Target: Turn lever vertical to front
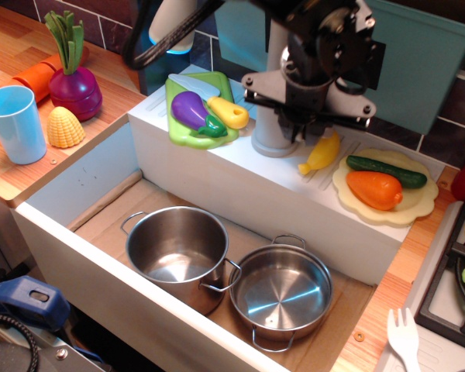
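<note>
The lever is hidden behind my gripper; only a sliver of light grey shows between the fingers, too little to tell its angle. My gripper [301, 133] hangs straight down over the right side of the grey faucet column's base [266, 136], where the lever sits on the white sink ledge [240, 167]. Its black body and grey crossbar [306, 102] cover the spot. I cannot tell whether the fingers are closed on the lever. The yellow toy fruit [322, 153] lies just right of and below the fingertips.
A green board with a purple eggplant [190, 108] is left of the faucet. A cream plate [418, 203] with an orange pepper and a cucumber is to the right. Two steel pots [178, 249] [280, 292] stand in the sink basin. A teal bin [418, 54] stands behind.
</note>
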You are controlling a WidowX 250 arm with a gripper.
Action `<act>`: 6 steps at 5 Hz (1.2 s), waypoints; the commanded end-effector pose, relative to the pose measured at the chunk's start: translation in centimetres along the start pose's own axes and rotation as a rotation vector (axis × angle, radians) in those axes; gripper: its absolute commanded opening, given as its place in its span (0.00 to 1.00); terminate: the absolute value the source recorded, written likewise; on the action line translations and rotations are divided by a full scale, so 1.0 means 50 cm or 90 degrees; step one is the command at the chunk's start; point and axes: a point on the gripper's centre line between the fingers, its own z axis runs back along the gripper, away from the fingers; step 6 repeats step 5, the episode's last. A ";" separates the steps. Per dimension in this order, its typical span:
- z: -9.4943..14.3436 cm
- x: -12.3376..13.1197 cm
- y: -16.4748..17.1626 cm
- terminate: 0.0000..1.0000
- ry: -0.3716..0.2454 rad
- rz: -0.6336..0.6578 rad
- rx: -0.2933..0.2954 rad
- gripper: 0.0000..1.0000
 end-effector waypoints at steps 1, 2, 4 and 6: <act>-0.030 -0.044 0.001 0.00 0.032 0.022 -0.016 0.00; -0.048 -0.059 0.010 0.00 0.040 0.030 -0.029 0.00; -0.047 -0.094 0.021 0.00 0.091 0.069 -0.032 0.00; -0.021 -0.086 0.015 1.00 0.148 0.071 -0.045 1.00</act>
